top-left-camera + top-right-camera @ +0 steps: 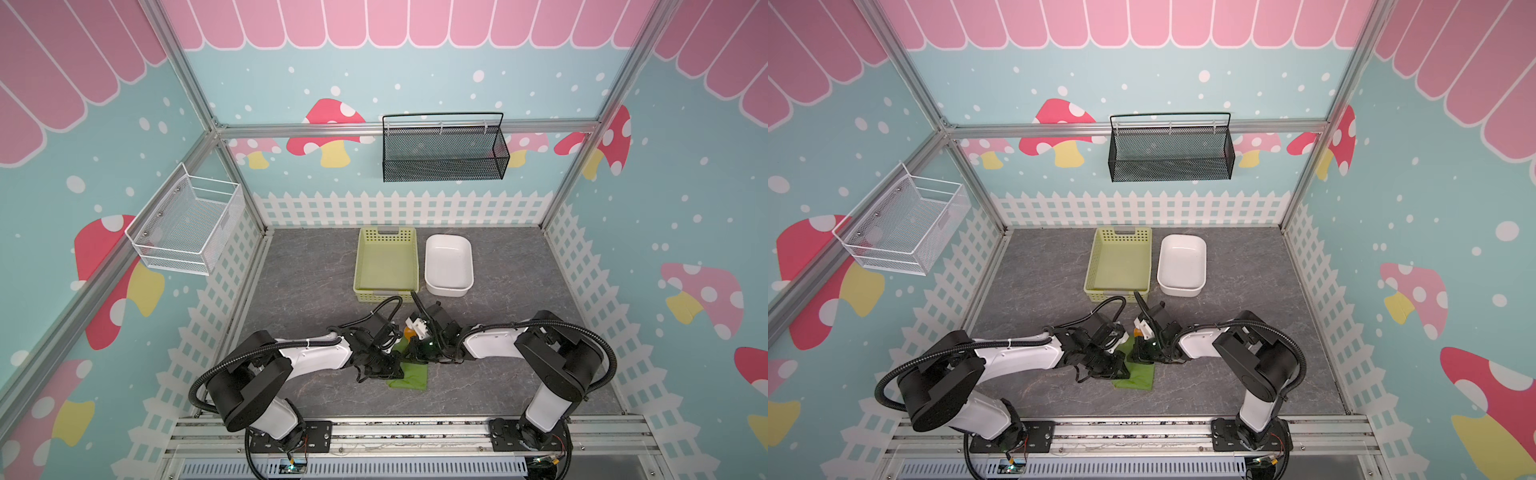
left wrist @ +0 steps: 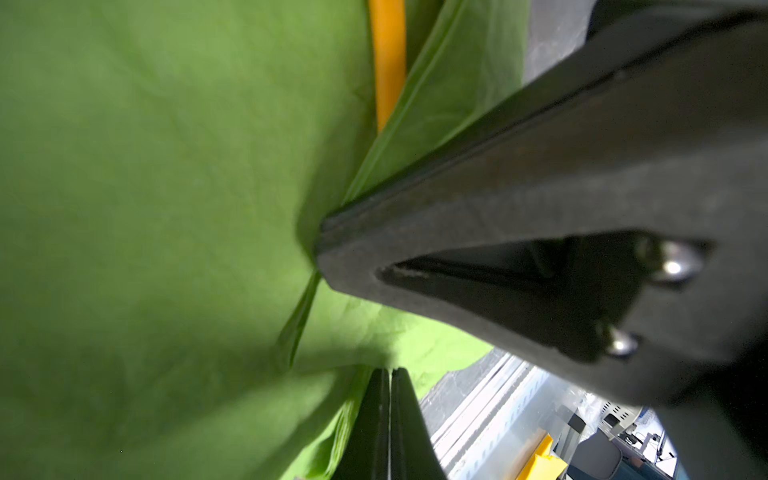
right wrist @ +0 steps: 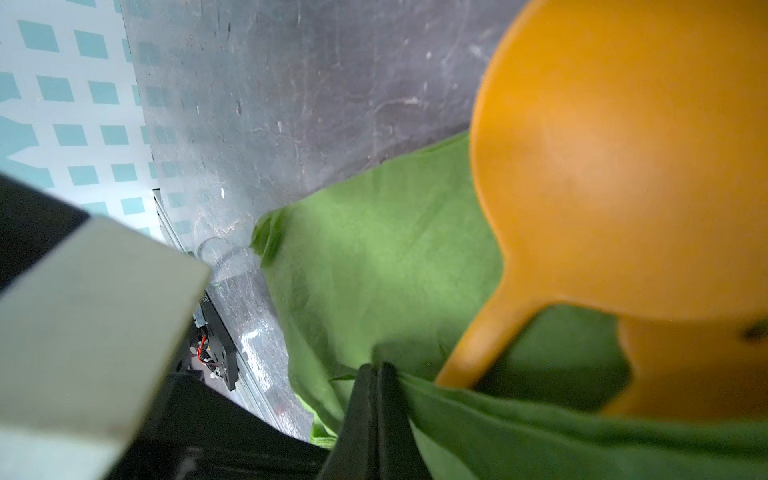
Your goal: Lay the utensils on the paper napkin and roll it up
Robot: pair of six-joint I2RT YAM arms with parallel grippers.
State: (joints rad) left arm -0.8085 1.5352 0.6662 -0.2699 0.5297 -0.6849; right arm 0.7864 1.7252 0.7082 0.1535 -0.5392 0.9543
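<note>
Both pincers pinch the green paper napkin [image 1: 412, 376] at the front middle of the bench [image 1: 307, 286].
The left pincer [image 2: 390, 374] is pressed together on a puckered fold of the napkin, and the right pincer [image 3: 376, 370] is pressed together on another fold, which it pulls taut. The orange spoon [image 3: 623, 166] lies with its handle tucked under the raised green fold and its round bowl sticking out; the other utensils cannot be made out. The pale basket [image 1: 386, 286] and the white dish [image 1: 449, 286] stand well behind.

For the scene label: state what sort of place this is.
Likely a staged robot test cell, not a real home: an aluminium frame, printed mushroom-and-fence wall panels, and a slotted metal rail along the front.
</note>
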